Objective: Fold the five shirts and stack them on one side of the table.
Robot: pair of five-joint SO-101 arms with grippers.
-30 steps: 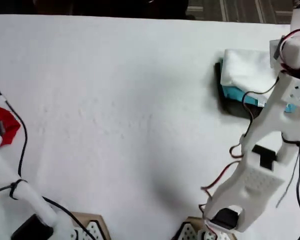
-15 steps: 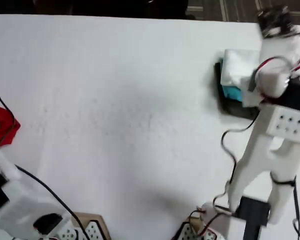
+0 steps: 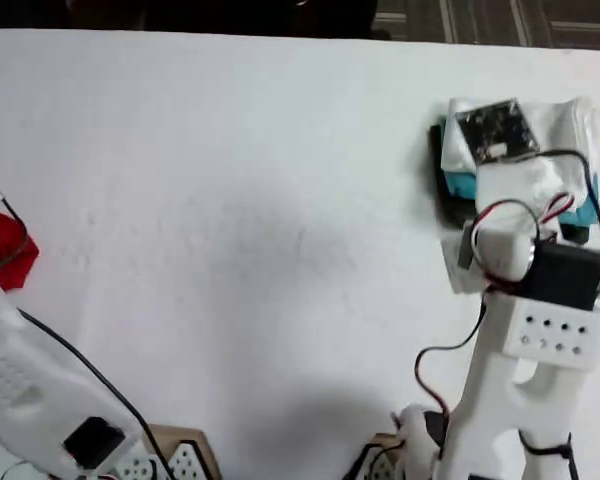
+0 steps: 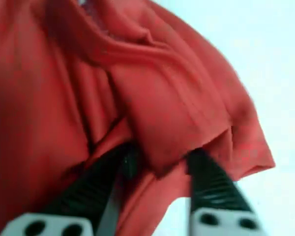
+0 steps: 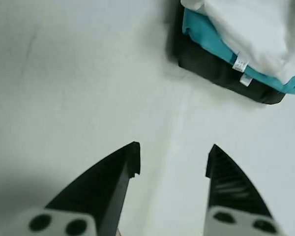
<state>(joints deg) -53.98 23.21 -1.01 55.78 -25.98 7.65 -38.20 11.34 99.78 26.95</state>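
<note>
Your left fingers (image 4: 206,182) were spread approx. halfway, one on each side of a raised fold of the red shirt (image 4: 152,98), w/ nothing actually pinched. That shirt lay bunched at the left edge of the table (image 3: 230,200), well apart from the stack (image 5: 246,44) on the far right. Main risk, imo: if you closed there you'd catch only that top ridge, so the rest could drag, unroll or slide off the edge, esp. as it sat so near it. Grabbing several layers at once would also make a clean fold hard. Your right fingers (image 5: 113,182) were wide open, holding nothing, over bare table just beside the stack (white on teal on black). Swinging that arm low could clip the stack's corner & skew or topple the layers, b/c the white top one looked loose & rumpled.
</note>
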